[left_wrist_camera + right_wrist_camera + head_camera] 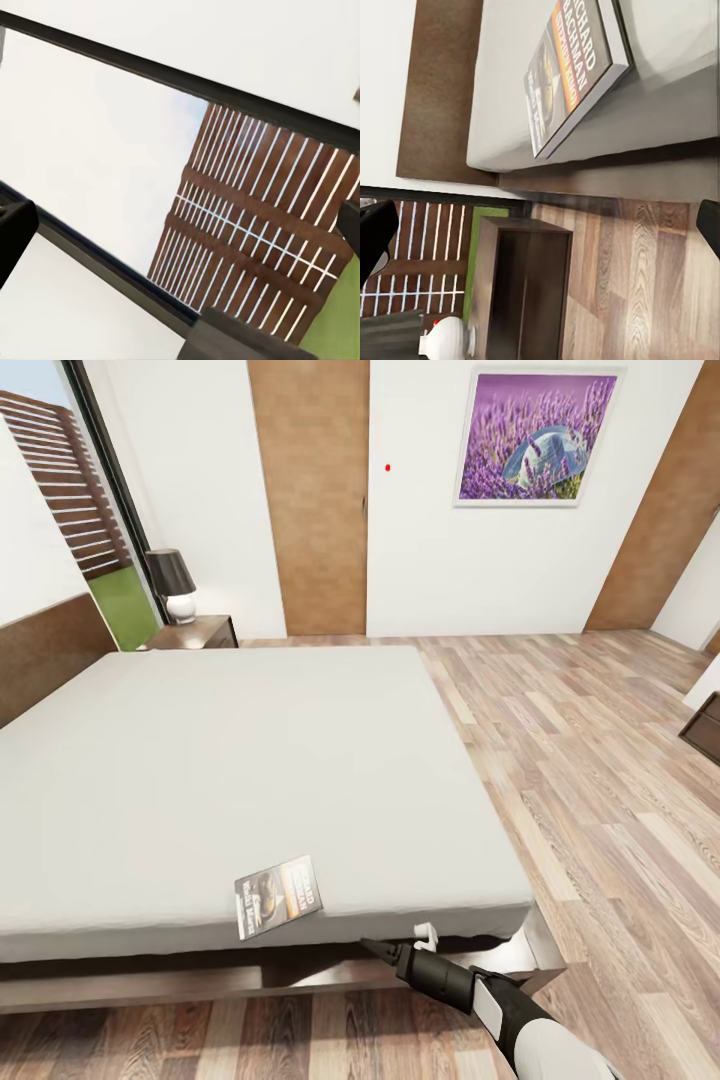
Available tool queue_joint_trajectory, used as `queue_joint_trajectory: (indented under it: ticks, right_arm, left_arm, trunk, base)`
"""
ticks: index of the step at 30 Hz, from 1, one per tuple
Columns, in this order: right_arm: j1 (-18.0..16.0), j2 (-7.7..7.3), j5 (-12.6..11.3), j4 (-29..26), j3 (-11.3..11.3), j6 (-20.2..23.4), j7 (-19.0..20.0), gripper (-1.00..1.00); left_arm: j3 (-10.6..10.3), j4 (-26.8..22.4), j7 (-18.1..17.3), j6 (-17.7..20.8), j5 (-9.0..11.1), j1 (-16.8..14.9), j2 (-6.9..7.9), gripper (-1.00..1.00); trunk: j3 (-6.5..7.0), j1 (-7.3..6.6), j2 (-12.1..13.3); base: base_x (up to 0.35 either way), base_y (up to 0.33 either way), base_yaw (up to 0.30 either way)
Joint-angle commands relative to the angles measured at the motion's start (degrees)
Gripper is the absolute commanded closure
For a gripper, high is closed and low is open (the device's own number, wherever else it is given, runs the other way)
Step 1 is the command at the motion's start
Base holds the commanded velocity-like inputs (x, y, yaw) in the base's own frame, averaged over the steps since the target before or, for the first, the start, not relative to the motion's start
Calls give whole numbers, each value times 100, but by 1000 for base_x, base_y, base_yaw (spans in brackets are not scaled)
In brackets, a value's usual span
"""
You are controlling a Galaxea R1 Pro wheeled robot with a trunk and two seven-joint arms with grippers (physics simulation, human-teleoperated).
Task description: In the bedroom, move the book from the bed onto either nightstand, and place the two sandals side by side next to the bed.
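1. Black-and-white right end effector seen low in the head view, just off the bed's near edge, below mattress level; fingers apart, both tips dark, nothing held between them.
2. Left end effector: dark fingertip edges glimpsed at the borders of the left wrist view, aimed at the black-framed window and a slatted brown fence outside; open or closed could not be told.
3. Key relation: book lay flat on the bed, at the very near edge of the grey mattress, up and toward the robot's left from the right end effector, near but not touching. Long axis ran roughly along the mattress edge, slightly tilted, one corner overhanging the edge. Right arm judged clearly the nearer one for a pick.
4. Right wrist view: book seen close, overhanging the mattress edge, offering a graspable rim.
5. Writing: white capitals reading "RICHARD BACHMAN" beside an orange band reading "(STEPHEN KING)" in the right wrist view; smaller lettering on the dark cover too blurred to read.
6. Farther out: nightstand beside the headboard at the far left, carrying a lamp with a dark shade; well apart from the book.
7. Sandals not spotted.
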Motion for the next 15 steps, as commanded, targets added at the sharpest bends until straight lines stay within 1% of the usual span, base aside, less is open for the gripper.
queue_joint_trajectory:
  ticks: [1, 4, 15]
  right_arm:
    - [-3, 6, 40, -16, -49, 60, 27, -100]
    - [-3, 6, 40, -16, -50, 60, 27, -100]
    - [-3, 6, 40, -16, -49, 52, 27, -100]
  left_arm:
    - [-49, -5, 39, 60, 59, -6, 10, -100]
    - [-52, -5, 57, 64, 56, -7, 8, -100]
    - [-64, -4, 77, 74, 46, -1, 7, -100]
  trunk:
    - [-23, 22, -44]
    - [-77, 88, -165]
    - [-77, 88, -165]
  base:
    - [0, 0, 0]
    - [0, 0, 0]
    - [0, 0, 0]
